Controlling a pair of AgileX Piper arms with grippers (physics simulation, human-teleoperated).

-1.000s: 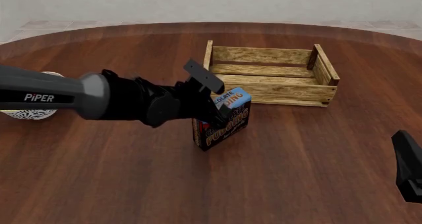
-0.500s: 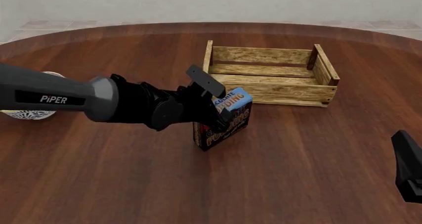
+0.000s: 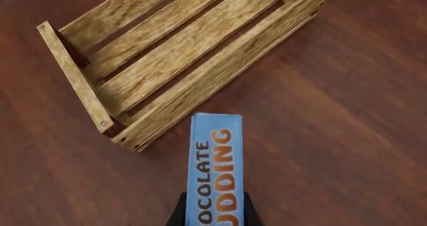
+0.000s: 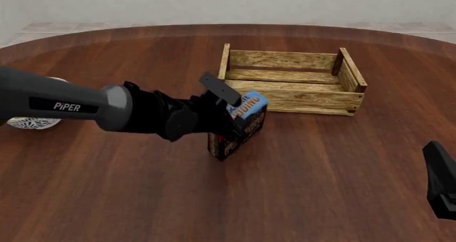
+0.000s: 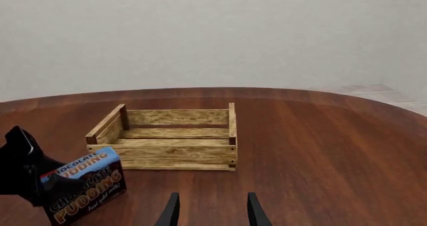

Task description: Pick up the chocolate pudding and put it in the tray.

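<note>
The chocolate pudding (image 4: 246, 125), a dark brown carton with a blue top band, stands tilted just in front of the tray's left end. My left gripper (image 4: 229, 111) is shut on its upper part. In the left wrist view the black fingers (image 3: 177, 215) press both sides of the chocolate pudding (image 3: 215, 166), with the tray (image 3: 200, 84) beyond it. The tray (image 4: 292, 99), a light-wood slatted crate, holds nothing. My right gripper (image 5: 212, 213) stands open near the right front of the table, far from the chocolate pudding (image 5: 87, 188) and the tray (image 5: 167, 153).
A white-and-grey patterned bowl (image 4: 29, 123) sits at the far left, partly hidden behind the left arm. The right arm (image 4: 441, 180) shows at the lower right edge of the front view. A pale wall rises behind the round wooden table.
The carton in my left gripper has turned and tipped, its front now facing more to the right and its lower edge slightly higher. The left arm has shifted a little right. The right arm is still.
</note>
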